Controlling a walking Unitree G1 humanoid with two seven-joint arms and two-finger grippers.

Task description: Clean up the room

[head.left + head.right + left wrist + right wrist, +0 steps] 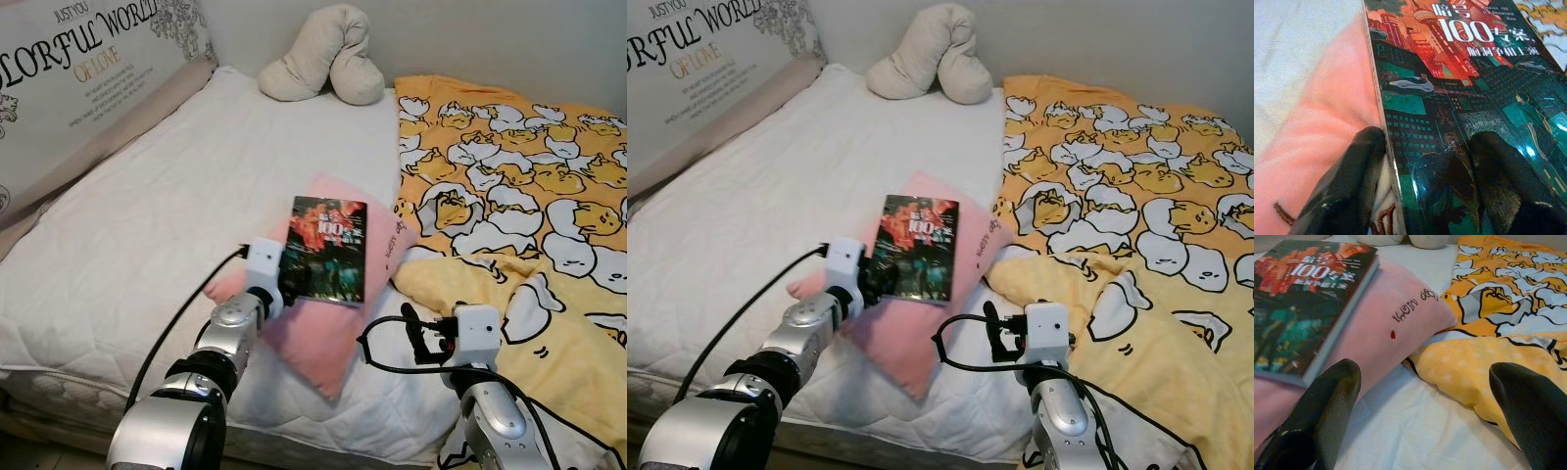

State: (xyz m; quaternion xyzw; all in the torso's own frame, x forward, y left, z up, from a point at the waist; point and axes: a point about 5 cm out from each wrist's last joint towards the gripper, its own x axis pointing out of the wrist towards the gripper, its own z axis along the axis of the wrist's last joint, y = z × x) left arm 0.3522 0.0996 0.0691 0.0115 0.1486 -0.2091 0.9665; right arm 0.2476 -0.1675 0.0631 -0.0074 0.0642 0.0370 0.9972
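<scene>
A book (328, 250) with a dark, glossy city cover lies on a pink pillow (323, 338) in the middle of the bed. My left gripper (284, 289) is at the book's near left corner and is still partly open around its edge. In the left wrist view one finger (1347, 181) is beside the book's edge over the pillow, and the other (1508, 181) presses on the cover. My right gripper (411, 338) hovers open and holds nothing. It is low over the white sheet, between the pillow (1396, 323) and the yellow blanket (1459, 367).
A yellow blanket with a cartoon print (519, 176) covers the right half of the bed. A beige twisted cushion (323, 64) lies at the head. A long printed cushion (88, 69) lines the left side. The white mattress (137, 225) is bare on the left, with its front edge just below my arms.
</scene>
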